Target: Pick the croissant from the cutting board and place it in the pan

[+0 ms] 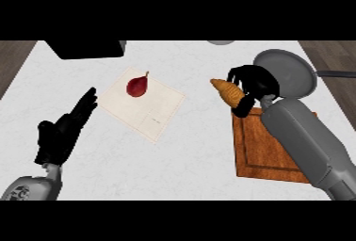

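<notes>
Single head view, steeply down over the counter

The croissant is golden orange, the cutting board reddish brown, the pan grey, the worktop white (faintly marbled).

Golden croissant (ridged, tilted), held between brown cutting board and grey pan
</notes>
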